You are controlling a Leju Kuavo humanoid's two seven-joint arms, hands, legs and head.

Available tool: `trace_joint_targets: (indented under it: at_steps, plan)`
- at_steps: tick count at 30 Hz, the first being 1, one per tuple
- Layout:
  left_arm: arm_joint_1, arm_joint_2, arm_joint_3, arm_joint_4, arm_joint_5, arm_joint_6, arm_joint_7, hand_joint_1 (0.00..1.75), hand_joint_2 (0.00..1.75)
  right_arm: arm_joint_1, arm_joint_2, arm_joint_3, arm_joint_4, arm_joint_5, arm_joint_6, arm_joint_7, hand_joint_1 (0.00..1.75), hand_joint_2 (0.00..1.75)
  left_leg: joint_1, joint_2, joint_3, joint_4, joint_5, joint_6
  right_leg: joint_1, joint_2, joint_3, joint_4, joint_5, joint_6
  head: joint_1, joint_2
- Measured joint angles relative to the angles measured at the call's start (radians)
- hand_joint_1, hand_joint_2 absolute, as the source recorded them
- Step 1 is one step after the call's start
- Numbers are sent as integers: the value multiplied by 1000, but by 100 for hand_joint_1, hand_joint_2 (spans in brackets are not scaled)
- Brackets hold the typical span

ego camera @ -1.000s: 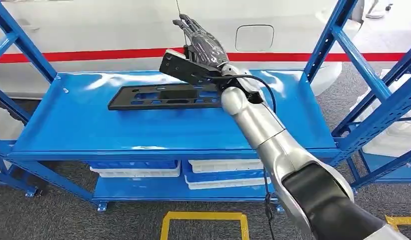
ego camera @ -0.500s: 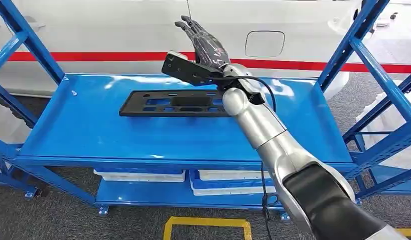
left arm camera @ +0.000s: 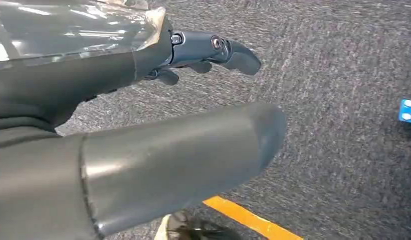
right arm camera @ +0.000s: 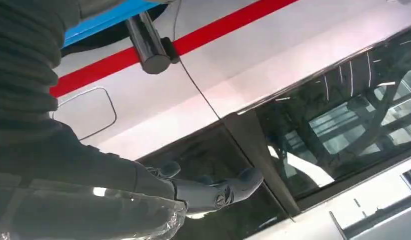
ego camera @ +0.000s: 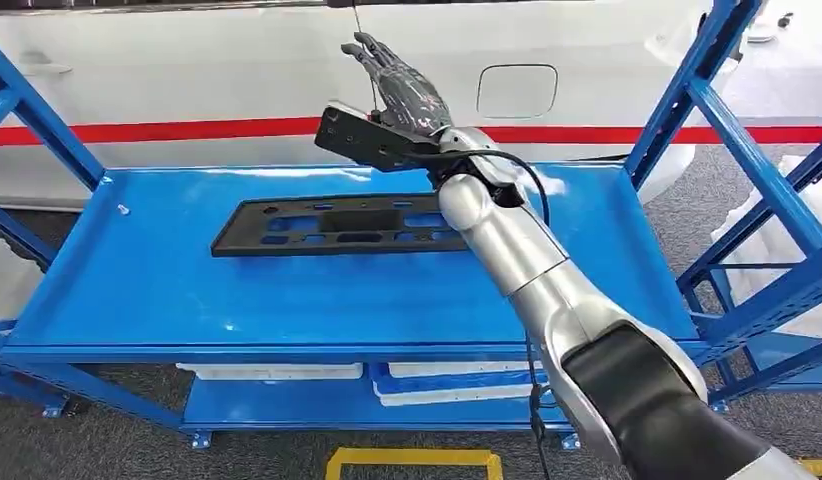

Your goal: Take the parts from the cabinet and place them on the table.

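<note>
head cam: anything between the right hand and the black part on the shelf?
Nothing on the shelf itself. In the head view the right hand is raised above the black part; the wrist's own black block sits between them.

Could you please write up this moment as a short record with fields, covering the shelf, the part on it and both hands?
shelf: blue metal rack, top level holds one part
part: long flat black plate with cut-outs, lying flat on the top level
right hand: raised above the far edge of the shelf, fingers spread, holding nothing, not touching the plate
left hand: hanging over grey carpet, holding nothing
lower level: white and blue trays
background: white car with a red stripe
</note>
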Motion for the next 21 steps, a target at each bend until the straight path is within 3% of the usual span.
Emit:
trace_joint_targets:
  at_steps: [2, 3, 6, 8, 9, 12, 16, 17, 21]
  plan:
    - [-3, 0, 0, 0, 4, -2, 0, 0, 0, -6, 3, 2, 3, -2, 0, -3, 0, 175, -7, -2, 21, -34, -10, 10, 10, 2, -2, 1, -6, 11, 1, 0]
    - [-3, -3, -1, 0, 7, -3, 0, 0, 0, -6, 4, 2, 5, -2, 0, -5, 0, 175, -4, -2, 22, -38, -4, 4, 22, 2, -6, 8, -12, 5, 2, 0]
    - [-3, -3, -1, 0, 8, -3, 0, 0, 0, -6, 5, 4, 12, 2, -1, -12, 0, 175, -19, -7, 22, -37, -6, 10, 16, -1, -3, 5, -11, 11, 2, 0]
    - [-2, -2, 0, 0, 8, -2, 0, 0, 0, -6, 5, 6, 16, 8, -2, -15, 0, 175, -22, -7, 21, -36, -8, 18, 14, -1, -2, 2, -10, 12, 2, 0]
    - [-3, -2, 0, 0, 8, -2, 0, 0, 0, -6, 6, 7, 18, 8, -2, -16, 0, 175, -23, -7, 21, -36, -8, 19, 13, -1, -1, 0, -11, 18, 2, 0]
    - [-3, -4, -1, 0, 7, -2, 2, 0, 0, -6, 6, 10, 25, 13, -2, -19, 0, 175, -26, -7, 21, -36, -9, 24, 10, -1, -1, -2, -10, 19, 2, 0]
    - [-3, -5, -2, 0, 1, 3, 16, 0, 0, 7, 5, 25, 28, 46, -1, -45, 0, 175, -28, -7, 21, -36, -10, 26, 7, -1, -1, -2, -11, 21, 2, 0]
    - [-5, -4, -2, 0, -2, 5, 19, 0, 0, 19, 4, 34, 26, 55, 3, -53, 0, 175, -28, -7, 22, -36, -10, 27, 6, -1, -1, -3, -10, 26, 2, 0]
    - [-11, -5, -8, 0, -16, 7, 27, 0, 0, 101, -7, 85, -17, 90, 32, -75, 0, 175, -28, -7, 22, -36, -11, 28, 4, -1, -1, -3, -10, 26, 2, 0]
